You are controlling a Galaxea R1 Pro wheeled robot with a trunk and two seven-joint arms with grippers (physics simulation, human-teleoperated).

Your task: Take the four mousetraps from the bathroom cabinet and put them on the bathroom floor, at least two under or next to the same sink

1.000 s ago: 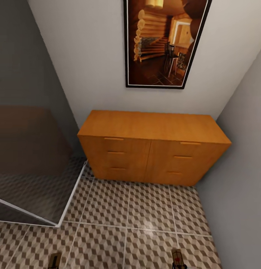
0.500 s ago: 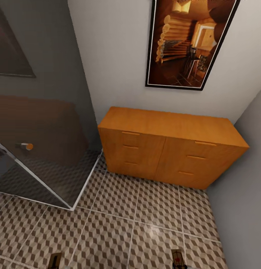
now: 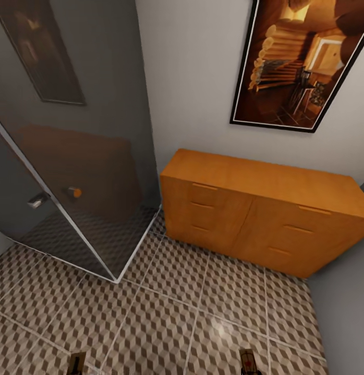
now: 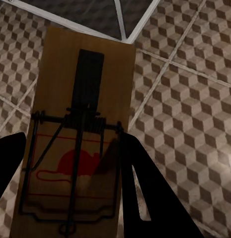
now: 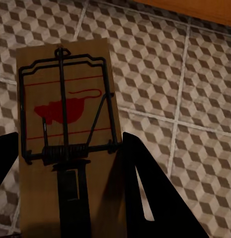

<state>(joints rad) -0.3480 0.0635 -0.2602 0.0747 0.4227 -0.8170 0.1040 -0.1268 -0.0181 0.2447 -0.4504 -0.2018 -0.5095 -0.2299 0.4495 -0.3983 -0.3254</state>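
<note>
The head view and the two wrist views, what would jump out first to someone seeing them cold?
Probably the orange-brown cabinet against the white wall, with the big framed cabin picture hanging above it. Next, the cube-patterned floor and the grey glass shower enclosure left of the cabinet. Up close, each gripper holds a mousetrap with a red mouse print: the left gripper and the right gripper.

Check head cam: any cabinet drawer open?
No, all six drawer fronts of the cabinet sit flush and shut, with the handles in line.
</note>
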